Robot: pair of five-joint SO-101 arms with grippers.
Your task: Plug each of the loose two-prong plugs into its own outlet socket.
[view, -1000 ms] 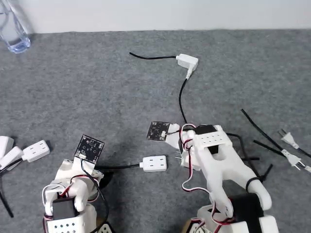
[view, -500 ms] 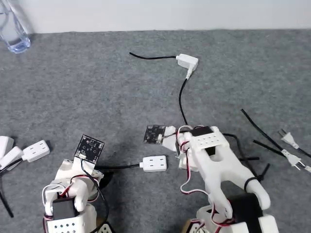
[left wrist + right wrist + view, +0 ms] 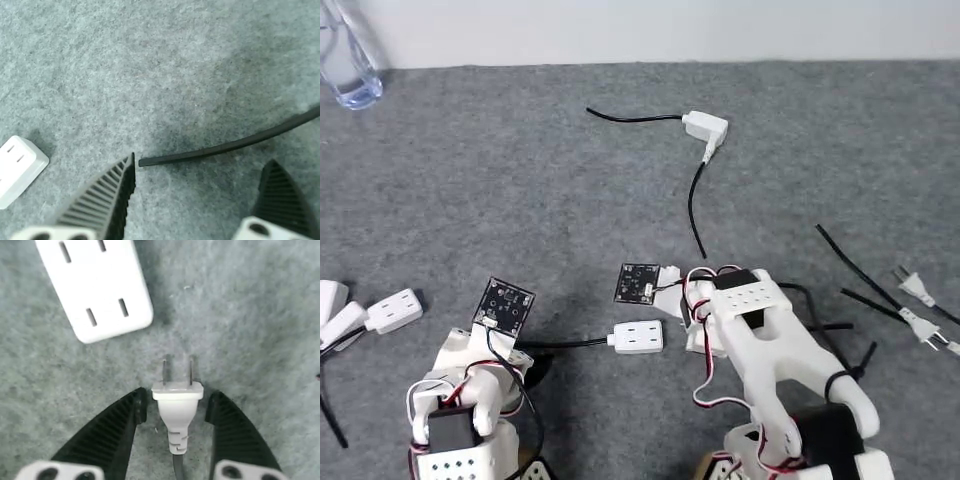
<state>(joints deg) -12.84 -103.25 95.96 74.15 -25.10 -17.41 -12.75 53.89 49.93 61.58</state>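
two right gripper (image 3: 175, 392) fingers (image 3: 117, 427) narrowly apart astride the white plug (image 3: 176, 410), about as near the tabletop's (image 3: 570, 200) near edge as before

White two-prong plug (image 3: 177, 401) lies flat; prongs near white outlet socket (image 3: 95, 287), not touching.

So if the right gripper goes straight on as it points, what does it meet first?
The plug, between the open fingers of the right gripper; the outlet beyond sits off that line, depth unclear.
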